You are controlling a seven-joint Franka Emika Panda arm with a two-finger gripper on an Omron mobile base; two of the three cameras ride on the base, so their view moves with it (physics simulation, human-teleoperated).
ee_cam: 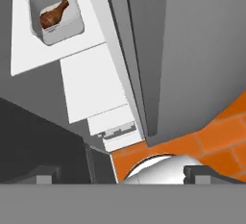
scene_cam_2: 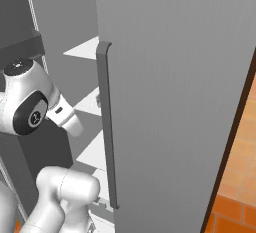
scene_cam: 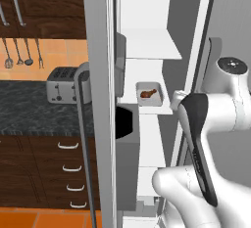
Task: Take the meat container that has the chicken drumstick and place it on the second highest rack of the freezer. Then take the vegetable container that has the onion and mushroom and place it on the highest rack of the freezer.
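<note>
The small white rectangular container (scene_cam: 149, 94) with the reddish-brown club-shaped chicken drumstick (scene_cam: 148, 93) is seen at the centre of the left base view, resting on a flat white shelf (scene_cam: 164, 109) inside the tall grey freezer (scene_cam: 100, 36) — probably the second highest rack. In the hand view it lies at the upper left. The dark finger tips (ee_cam: 120, 177) stand apart at the bottom edge, holding nothing. The vegetable container should be fetched next — the arm is best withdrawn slowly, clear of the grey door (scene_cam_2: 175, 102).
</note>
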